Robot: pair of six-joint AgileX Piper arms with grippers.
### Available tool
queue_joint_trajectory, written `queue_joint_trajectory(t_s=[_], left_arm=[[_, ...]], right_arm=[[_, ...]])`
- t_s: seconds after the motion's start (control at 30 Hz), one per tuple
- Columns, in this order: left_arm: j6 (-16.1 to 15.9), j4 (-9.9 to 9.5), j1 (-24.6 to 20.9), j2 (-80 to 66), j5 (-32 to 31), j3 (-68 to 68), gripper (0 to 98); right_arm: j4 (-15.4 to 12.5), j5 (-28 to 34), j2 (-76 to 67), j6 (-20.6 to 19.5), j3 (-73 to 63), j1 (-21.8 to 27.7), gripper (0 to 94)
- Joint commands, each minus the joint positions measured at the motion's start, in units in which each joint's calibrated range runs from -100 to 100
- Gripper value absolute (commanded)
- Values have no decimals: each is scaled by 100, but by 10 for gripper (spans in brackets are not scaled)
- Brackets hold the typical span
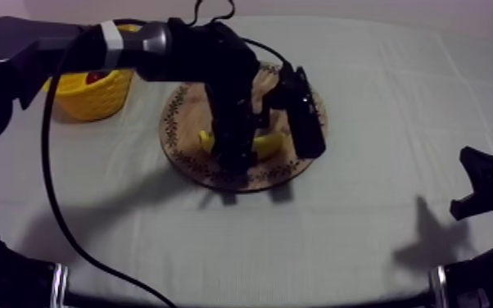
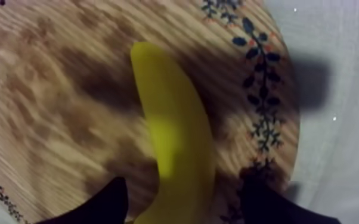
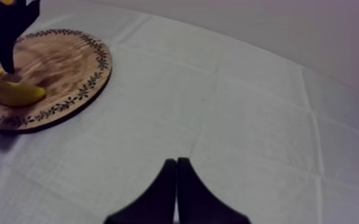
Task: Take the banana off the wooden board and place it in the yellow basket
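From ten o'clock my left arm (image 1: 78, 37) stoops over the wooden board (image 2: 50, 119), the left gripper (image 2: 182, 199) spread apart astride the banana (image 2: 170, 119). My right gripper (image 3: 176, 164) rests at four o'clock, fingers pressed together.

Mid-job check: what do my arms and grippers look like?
The left arm has a dark grey tube with a white band, then bulky black joints. The left gripper has two black, tapered fingers. The right gripper has the same plain black fingers, and the right arm is black too.
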Motion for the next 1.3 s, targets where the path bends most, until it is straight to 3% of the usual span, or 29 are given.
queue_joint_trajectory(t_s=[0.0,0.33,0.77,0.9,1.1,1.27], left_arm=[[-12,44,0,48,-10,-83,680],[-17,142,-11,321,-30,-464,538],[-44,158,-128,857,92,-912,490],[-54,162,-123,919,179,-984,424],[-81,200,-101,833,219,-1057,248],[-21,206,-86,609,264,-976,208]], right_arm=[[1,2,0,-2,-3,0,3],[1,2,0,-2,-3,0,3],[1,2,0,-2,-3,0,3],[1,2,0,-2,-3,0,3],[1,2,0,-2,-3,0,3],[1,2,0,-2,-3,0,3]])
